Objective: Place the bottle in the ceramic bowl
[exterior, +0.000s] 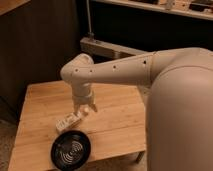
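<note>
While the pincer (84,109) hung spread over the bench (40,100), the bottle (67,121) lay at its 8 o'clock, well below the fingertips, with the ceramic bowl (71,149) at the bottle's 6 o'clock.

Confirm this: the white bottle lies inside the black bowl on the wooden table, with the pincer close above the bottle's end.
Not quite. The bottle is not inside the ceramic bowl; it lies on the wooden table just beside the bowl's rim, as the camera view shows. Nor is the pincer close above the bottle's end: it is high above the table.
</note>
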Controlling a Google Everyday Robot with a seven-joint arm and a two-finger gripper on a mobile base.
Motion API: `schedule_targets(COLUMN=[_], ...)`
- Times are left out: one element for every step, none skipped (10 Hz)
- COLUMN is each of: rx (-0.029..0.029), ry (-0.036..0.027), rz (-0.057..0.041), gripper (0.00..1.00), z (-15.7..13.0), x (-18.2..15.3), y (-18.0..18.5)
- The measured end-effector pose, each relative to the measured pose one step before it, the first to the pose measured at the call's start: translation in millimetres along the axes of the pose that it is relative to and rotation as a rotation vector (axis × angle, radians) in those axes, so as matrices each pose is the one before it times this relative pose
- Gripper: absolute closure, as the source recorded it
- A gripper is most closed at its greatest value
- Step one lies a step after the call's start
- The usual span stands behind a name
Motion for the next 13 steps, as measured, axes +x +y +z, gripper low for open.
schedule_targets(rx=[0.00004, -0.00004, 0.00072, 0.00745, 0.02466, 0.03105, 0.01634, 0.00227, 0.00099, -0.00004, -0.02108, 0.00447, -0.00939], ry=[0.00002, -0.00002, 0.00017, 0.00778, 0.01274, 0.00514, 0.00627, -0.00506, -0.00063, -0.00023, 0.00222, -0.01726, -0.00974], rz=[0.00005, -0.00011, -0.00007, 0.01245, 0.03568, 0.06939, 0.07982, 0.05973, 0.04501, 0.01667, -0.09823, -0.22194, 0.05565], gripper=[0.35, 0.35, 0.35, 0.35, 0.35, 0.35, 0.35, 0.35, 0.35, 0.35, 0.35, 0.35, 0.35], z=[0.02, -0.03, 0.09, 0.83, 1.22, -0.81, 0.41, -0.13, 0.26, -0.07, -0.88, -0.79, -0.91], x=[0.00, 0.00, -0.03, -0.31, -3.01, -1.90, 2.67, -1.94, -1.30, 0.37, 1.32, -2.06, 0.33], y=[-0.05, 0.07, -0.02, -1.06, -2.86, 1.74, 3.44, -2.08, -2.08, 0.84, 2.36, -6.50, 0.92])
